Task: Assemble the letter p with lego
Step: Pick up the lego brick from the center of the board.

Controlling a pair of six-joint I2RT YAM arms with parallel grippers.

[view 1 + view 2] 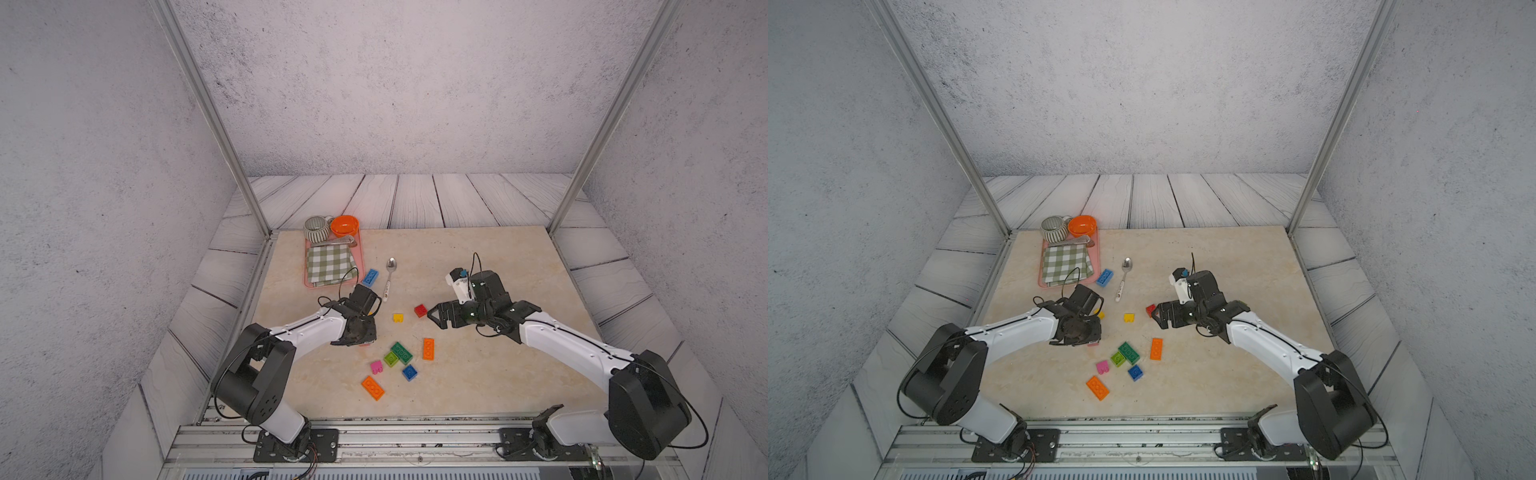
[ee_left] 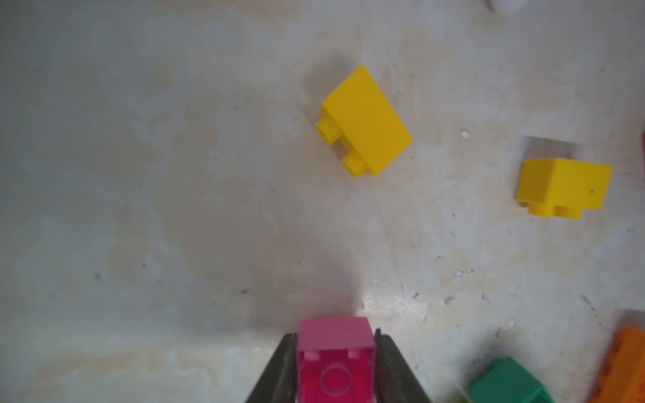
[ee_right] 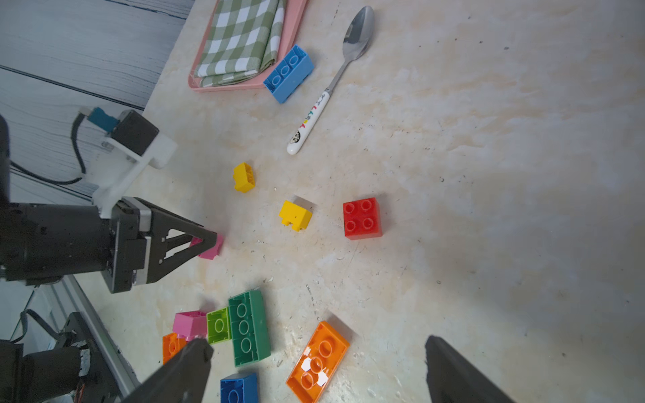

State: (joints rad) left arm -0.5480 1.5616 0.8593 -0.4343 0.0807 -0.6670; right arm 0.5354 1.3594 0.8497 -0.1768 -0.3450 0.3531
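left wrist view: we see the left gripper [image 2: 336, 336] clenched on a smooth, hollow pink brick [image 2: 335, 366], cut off at bottom edge; right wrist view: the right gripper [image 3: 317, 345] gapes wide.

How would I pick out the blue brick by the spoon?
Start at the pink tray holding the checked cloth, at the table's far left corner. Between it and the spoon lies the light blue brick. It is oblong and paler; the other blue brick is square, darker.

Left gripper [image 2: 336, 363] angled downward, jaws clamped on a small pink plastic brick [image 2: 335, 336]; right gripper [image 1: 434, 316] extended inward, jaws spread wide.
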